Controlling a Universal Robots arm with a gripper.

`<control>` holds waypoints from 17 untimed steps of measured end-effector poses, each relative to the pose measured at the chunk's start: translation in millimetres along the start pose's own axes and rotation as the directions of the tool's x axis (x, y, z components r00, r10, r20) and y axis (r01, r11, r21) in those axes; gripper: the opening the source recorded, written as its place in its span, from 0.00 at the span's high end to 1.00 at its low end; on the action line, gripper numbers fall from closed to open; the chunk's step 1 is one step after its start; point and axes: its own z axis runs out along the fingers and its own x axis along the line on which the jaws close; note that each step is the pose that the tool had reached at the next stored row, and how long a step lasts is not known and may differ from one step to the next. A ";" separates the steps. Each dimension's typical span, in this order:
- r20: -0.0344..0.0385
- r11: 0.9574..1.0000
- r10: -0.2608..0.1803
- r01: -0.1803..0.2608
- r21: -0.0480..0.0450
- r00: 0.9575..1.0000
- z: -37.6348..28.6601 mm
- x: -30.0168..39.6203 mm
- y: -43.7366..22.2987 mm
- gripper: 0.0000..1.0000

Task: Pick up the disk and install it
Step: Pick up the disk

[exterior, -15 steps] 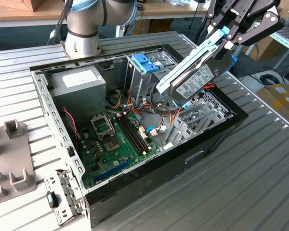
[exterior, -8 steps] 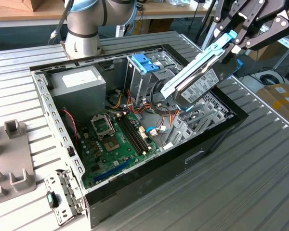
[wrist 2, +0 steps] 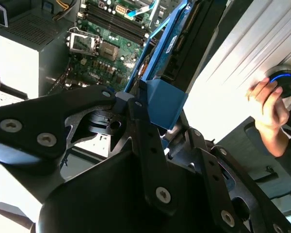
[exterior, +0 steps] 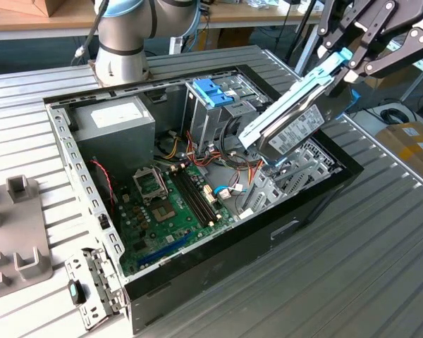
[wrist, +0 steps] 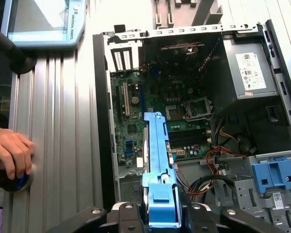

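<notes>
The black gripper (exterior: 347,67) was clamped on the flat silver blue-framed disk (exterior: 296,121), tilted over the open black computer case (exterior: 303,211).

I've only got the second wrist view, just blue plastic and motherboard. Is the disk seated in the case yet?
Observer: Not seated. In the exterior view the disk hangs tilted above the open case, label side toward the camera.
Operator: Is it gripped?
Observer: Yes, the gripper is shut on the blue frame at the disk's raised end.
Operator: Where does the low end point?
Observer: Toward the drive cage. The blue latch on top of it shows in the first wrist view.
</notes>
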 end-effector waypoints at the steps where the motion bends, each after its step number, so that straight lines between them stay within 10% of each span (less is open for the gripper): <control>1: 0.001 1.000 -0.001 0.001 0.012 1.000 0.1 0.0 0.0 0.63; 9: 0.011 0.993 -0.005 0.004 0.115 1.000 0.9 0.1 0.0 0.63; 17: 0.021 0.977 -0.011 0.006 0.212 1.000 2.3 0.1 -0.3 0.63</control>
